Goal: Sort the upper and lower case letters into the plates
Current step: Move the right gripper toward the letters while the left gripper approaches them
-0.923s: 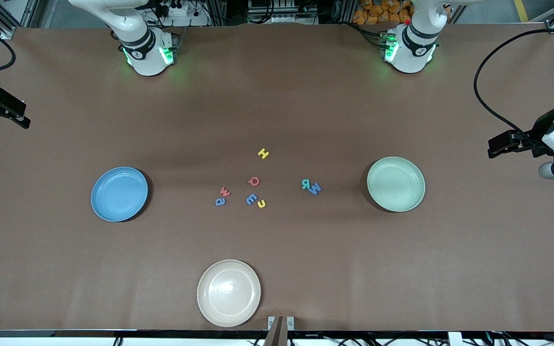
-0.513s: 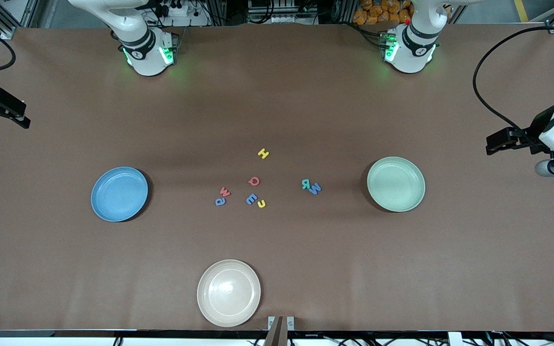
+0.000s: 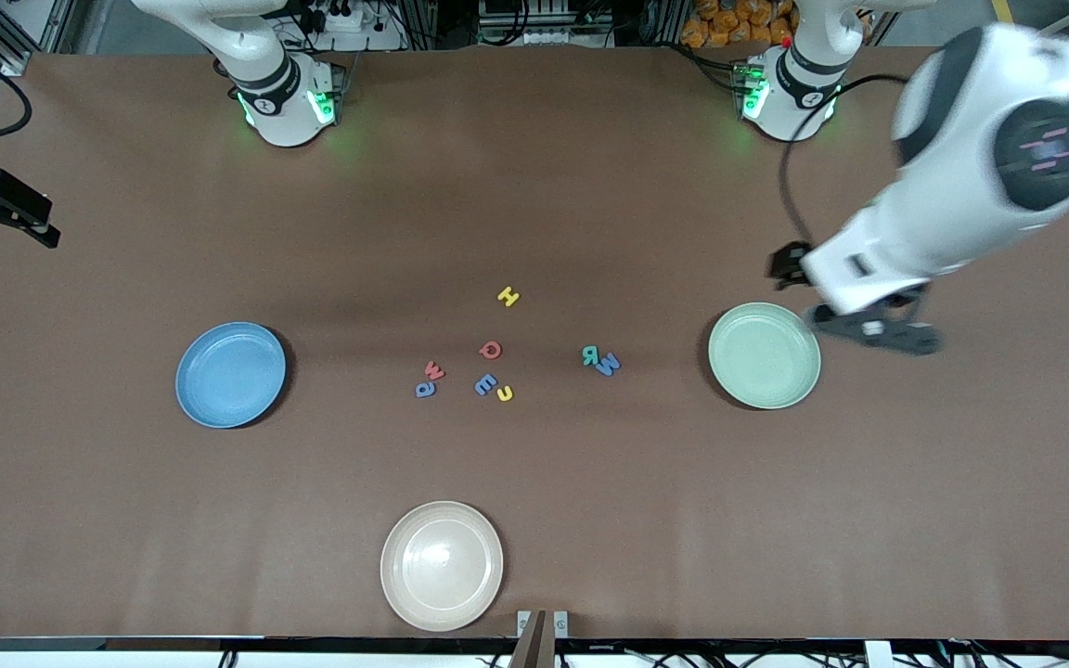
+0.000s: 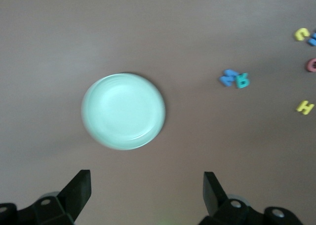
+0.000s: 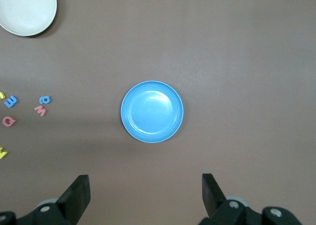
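Several small letters lie mid-table: a yellow H (image 3: pixel 508 297), a red Q (image 3: pixel 490 350), a red W (image 3: pixel 434 371), a blue E (image 3: pixel 485 383), and a teal R (image 3: pixel 590 354) beside a blue M (image 3: pixel 607 364). The sky blue plate (image 3: pixel 230 375) sits toward the right arm's end and the mint green plate (image 3: pixel 764 355) toward the left arm's end. Neither plate holds anything. My left gripper (image 4: pixel 146 174) hangs open and holds nothing, over bare table beside the mint plate (image 4: pixel 123 110). My right gripper (image 5: pixel 145 177) waits high up, open, near the blue plate (image 5: pixel 152 111).
A glossy cream plate (image 3: pixel 442 566) sits near the table's front edge and holds nothing. The left arm (image 3: pixel 961 186) reaches in over its end of the table. Brown bare tabletop surrounds the letters and plates.
The left arm has swung in from its end of the table toward the mint plate. The right arm, the letters and the plates have not moved.
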